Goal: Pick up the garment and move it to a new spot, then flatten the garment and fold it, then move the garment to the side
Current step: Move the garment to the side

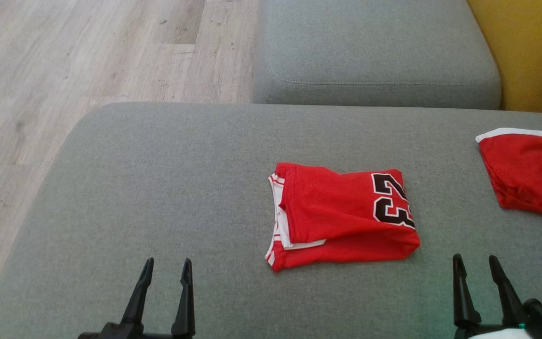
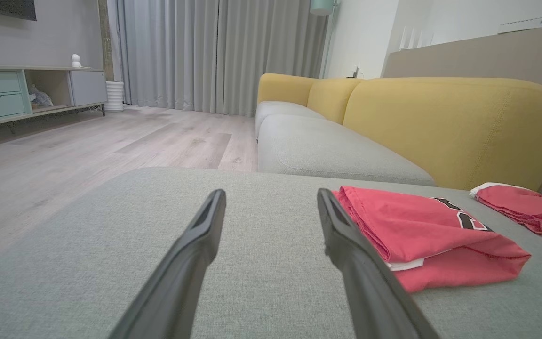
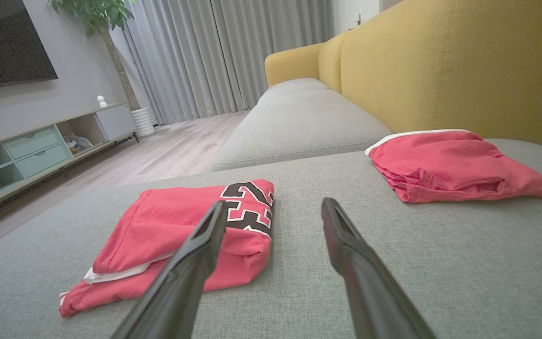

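Pointing out across the grey seat cushion (image 1: 158, 188) from its near edge, the left gripper (image 1: 167, 260) and the right gripper (image 1: 474, 257) are both seen spread wide, nothing held between the fingers. The folded red jersey (image 1: 341, 214) with the black 23 is laid flat on the cushion a bit further out, between the two but nearer the right one, touched by neither. A second red garment (image 1: 530, 174) with a white hem is bunched at the far right, well apart from it. Beyond, another grey cushion (image 1: 374, 47), a yellow backrest (image 1: 534, 47) and pale wood floor (image 1: 64, 70) can be made out.
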